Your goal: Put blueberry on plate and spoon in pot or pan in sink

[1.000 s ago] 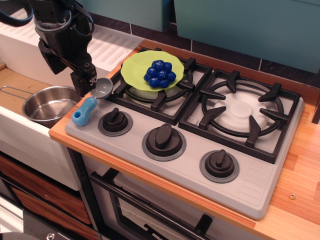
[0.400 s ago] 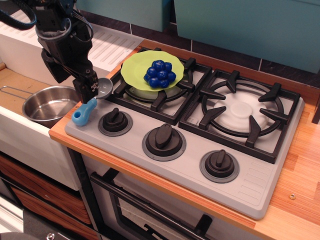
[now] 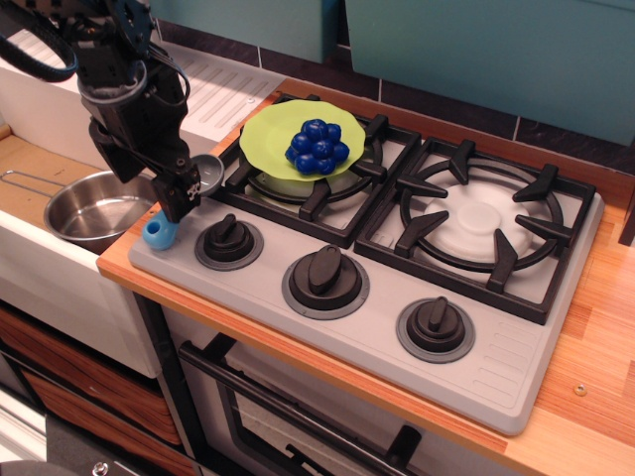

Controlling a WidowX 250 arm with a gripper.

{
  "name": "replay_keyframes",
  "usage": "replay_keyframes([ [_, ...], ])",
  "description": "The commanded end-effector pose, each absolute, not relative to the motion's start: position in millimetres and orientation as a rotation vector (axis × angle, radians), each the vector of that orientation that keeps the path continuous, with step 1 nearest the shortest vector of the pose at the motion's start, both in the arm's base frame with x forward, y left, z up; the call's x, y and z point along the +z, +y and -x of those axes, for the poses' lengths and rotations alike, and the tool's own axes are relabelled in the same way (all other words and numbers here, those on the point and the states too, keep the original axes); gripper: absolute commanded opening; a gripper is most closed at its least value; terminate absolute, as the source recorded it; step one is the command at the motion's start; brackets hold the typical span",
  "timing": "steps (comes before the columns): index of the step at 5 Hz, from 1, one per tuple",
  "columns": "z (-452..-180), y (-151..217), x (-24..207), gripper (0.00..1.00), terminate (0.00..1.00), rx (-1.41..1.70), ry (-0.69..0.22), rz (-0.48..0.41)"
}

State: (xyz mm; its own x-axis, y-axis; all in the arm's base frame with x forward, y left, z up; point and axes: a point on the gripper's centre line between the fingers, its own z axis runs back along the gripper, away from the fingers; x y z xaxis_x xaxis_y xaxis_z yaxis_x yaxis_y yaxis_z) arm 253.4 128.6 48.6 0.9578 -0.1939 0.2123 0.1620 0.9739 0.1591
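With the blueberry [image 3: 317,145] on the plate [image 3: 266,139], the tool [image 3: 177,203], its jaws hidden so I cannot tell their gap, sits over the spoon [image 3: 179,208] at the stove's edge beside the pan [image 3: 94,206]; an off-centre pinch could squirt the chunky handle off the worktop.

A wooden counter [image 3: 595,327] carries a grey stove top [image 3: 397,288] with black burner grates [image 3: 483,230] and three dark knobs [image 3: 325,273]. Teal panels [image 3: 476,50] stand behind above dark tiles [image 3: 446,109]. An oven door [image 3: 298,416] sits below.
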Motion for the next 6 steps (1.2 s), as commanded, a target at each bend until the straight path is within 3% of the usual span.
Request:
replay_keyframes([
  [1,-259.7,125.5,43.0,1.0,0.0,-0.162,-0.223,-0.135],
  [4,-266.5,119.7,29.5,1.0,0.0,-0.171,-0.192,-0.072],
  [5,-267.8,119.4,30.1,0.0,0.0,-0.173,-0.162,-0.065],
  [6,-268.1,118.7,32.7,0.0,0.0,-0.169,-0.153,-0.057],
])
